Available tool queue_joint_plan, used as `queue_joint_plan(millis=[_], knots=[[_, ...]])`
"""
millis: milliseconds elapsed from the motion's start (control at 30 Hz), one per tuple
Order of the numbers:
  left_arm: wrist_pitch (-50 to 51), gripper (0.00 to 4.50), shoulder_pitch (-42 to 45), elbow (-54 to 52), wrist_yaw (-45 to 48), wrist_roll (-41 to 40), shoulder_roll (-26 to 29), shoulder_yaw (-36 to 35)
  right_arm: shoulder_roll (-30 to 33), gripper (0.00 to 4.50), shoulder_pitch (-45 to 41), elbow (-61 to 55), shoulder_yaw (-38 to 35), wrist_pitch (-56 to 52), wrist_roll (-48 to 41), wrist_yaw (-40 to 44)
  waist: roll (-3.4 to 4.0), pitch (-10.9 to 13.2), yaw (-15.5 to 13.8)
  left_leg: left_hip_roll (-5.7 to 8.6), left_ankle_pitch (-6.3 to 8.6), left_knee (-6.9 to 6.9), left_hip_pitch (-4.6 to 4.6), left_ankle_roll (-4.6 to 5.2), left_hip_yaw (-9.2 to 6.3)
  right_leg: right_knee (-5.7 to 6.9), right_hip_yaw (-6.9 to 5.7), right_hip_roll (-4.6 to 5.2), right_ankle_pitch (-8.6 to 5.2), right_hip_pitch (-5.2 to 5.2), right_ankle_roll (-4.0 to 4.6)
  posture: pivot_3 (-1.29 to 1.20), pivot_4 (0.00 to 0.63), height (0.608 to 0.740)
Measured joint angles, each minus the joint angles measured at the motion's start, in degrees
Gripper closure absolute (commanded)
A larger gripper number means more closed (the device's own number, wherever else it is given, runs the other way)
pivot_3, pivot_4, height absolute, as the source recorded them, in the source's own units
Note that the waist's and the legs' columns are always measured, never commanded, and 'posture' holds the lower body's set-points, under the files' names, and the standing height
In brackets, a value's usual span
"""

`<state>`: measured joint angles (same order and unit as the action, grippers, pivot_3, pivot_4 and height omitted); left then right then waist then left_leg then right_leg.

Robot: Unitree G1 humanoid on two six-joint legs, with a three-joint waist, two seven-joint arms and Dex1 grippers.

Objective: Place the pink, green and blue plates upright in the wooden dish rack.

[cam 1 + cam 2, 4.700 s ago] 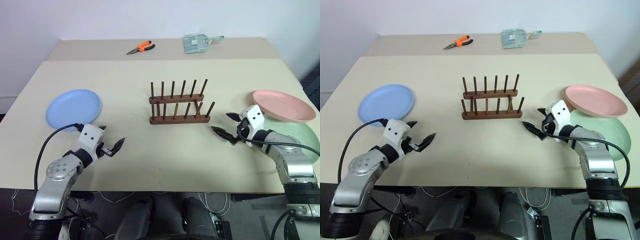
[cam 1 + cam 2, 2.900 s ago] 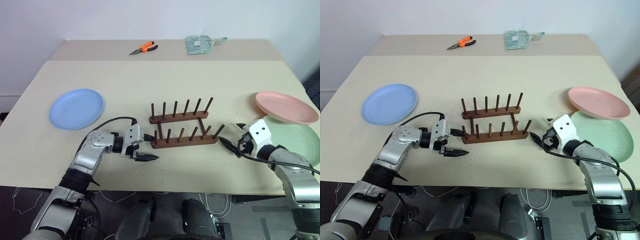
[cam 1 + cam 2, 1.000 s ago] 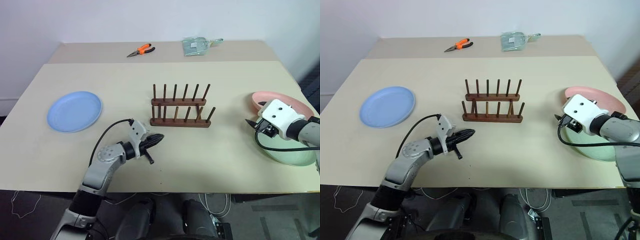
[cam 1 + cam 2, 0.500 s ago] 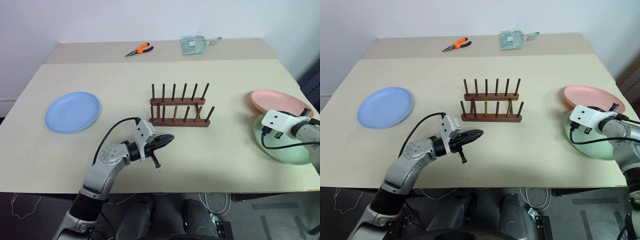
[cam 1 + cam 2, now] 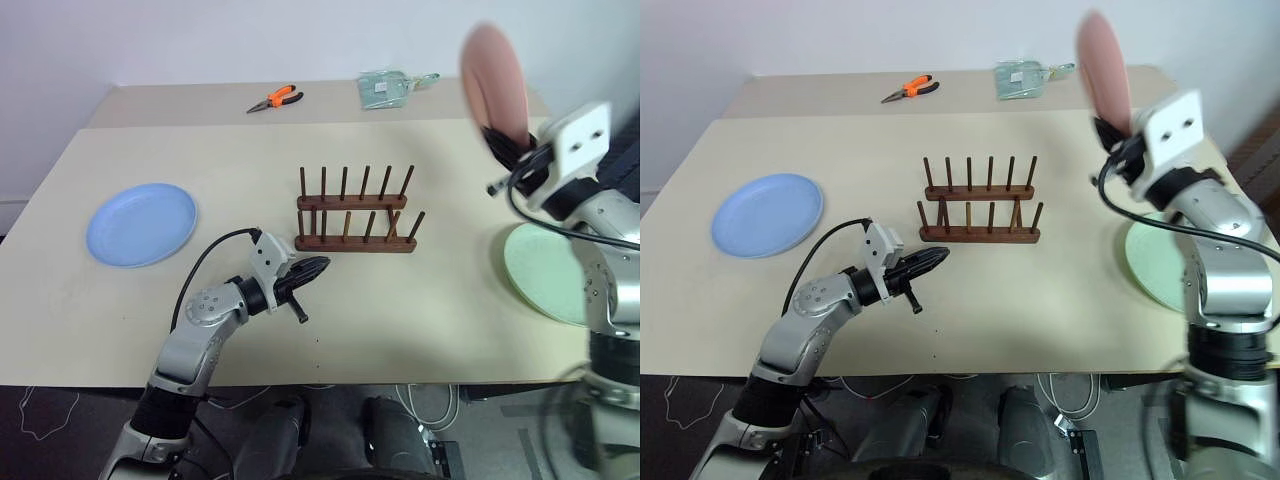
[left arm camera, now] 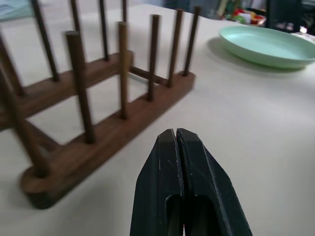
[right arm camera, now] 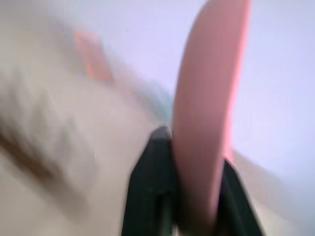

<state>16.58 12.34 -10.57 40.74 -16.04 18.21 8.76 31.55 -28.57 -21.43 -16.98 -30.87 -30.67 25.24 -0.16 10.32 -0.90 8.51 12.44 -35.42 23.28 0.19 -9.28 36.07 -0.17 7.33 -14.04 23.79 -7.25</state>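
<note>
- One pink plate [image 5: 494, 82] clamped upright in right tool [image 5: 505, 145], high above surface [image 5: 420, 290].
- Left tool [image 5: 315, 268] closed, empty, near rack [image 5: 352, 212].

Even, bright diffuse light; soft shadows on table [image 5: 250, 180]. Raised pink plate [image 5: 494, 82] motion-blurred upper right; right wrist view heavily smeared.

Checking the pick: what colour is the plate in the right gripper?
Pink plate, clearest in left eye view.
</note>
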Motion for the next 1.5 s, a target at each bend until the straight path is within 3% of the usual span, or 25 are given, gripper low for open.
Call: queue_joint_plan(millis=[67,167,367,967,1133,1267,1500], knots=[[-0.8,4.50,0.0,0.8,-0.2,0.4,0.4,-0.7,-6.0,4.46,-1.1,-4.8,-2.6,-7.6,-9.7,-7.7,-0.01,0.0,-0.8,0.09,0.00,-0.02,0.08,-0.01,-0.03,-0.05,0.00,0.02,0.00,0.08,0.01,0.00,0.150,0.739],[-1.0,4.50,-0.4,0.9,-0.5,0.4,0.5,-1.0,-10.7,4.46,0.1,-8.1,-3.9,-13.4,-17.1,-16.8,-0.01,0.0,-1.5,0.17,0.00,0.00,0.19,-0.01,0.02,-0.04,0.03,0.11,0.01,0.26,0.01,0.00,0.150,0.739],[-1.1,4.50,-1.1,0.7,-0.8,0.4,0.5,-1.0,-12.3,4.46,1.6,-12.5,-3.9,-17.6,-24.2,-25.9,0.04,0.0,-1.1,0.06,-0.07,0.09,0.22,-0.10,0.16,0.08,0.04,0.05,0.07,0.49,0.07,0.00,0.150,0.739],[-1.1,4.50,-1.0,0.8,-0.2,0.4,0.6,-0.6,-12.3,4.46,9.0,-18.1,1.2,-15.8,-25.2,-34.6,0.05,-0.1,-1.1,0.00,-0.12,0.10,0.12,-0.17,0.19,0.08,0.06,-0.03,0.12,0.41,0.13,0.00,0.150,0.739],[-1.1,4.50,-1.0,0.8,-0.2,0.4,0.7,-0.6,-12.5,2.30,11.7,-15.1,2.2,-15.6,-24.0,-35.6,0.05,-0.1,-1.1,0.00,-0.13,0.10,0.13,-0.17,0.21,0.08,0.08,-0.04,0.12,0.43,0.13,0.00,0.150,0.739],[-1.0,4.50,-1.0,0.8,-0.2,0.4,0.7,-0.5,-12.4,0.11,12.0,-14.3,2.2,-15.6,-23.5,-35.7,0.06,-0.1,-1.0,-0.03,-0.13,0.18,0.13,-0.17,0.21,0.08,0.10,-0.07,0.12,0.48,0.13,0.00,0.150,0.739],[-0.9,4.50,-1.0,0.8,-0.2,0.4,0.7,-0.5,-11.9,0.04,12.1,-14.4,2.3,-15.4,-22.0,-35.4,0.06,-0.1,-1.0,-0.03,-0.13,0.17,0.13,-0.17,0.22,0.08,0.10,-0.07,0.12,0.47,0.13,0.00,0.150,0.739]])
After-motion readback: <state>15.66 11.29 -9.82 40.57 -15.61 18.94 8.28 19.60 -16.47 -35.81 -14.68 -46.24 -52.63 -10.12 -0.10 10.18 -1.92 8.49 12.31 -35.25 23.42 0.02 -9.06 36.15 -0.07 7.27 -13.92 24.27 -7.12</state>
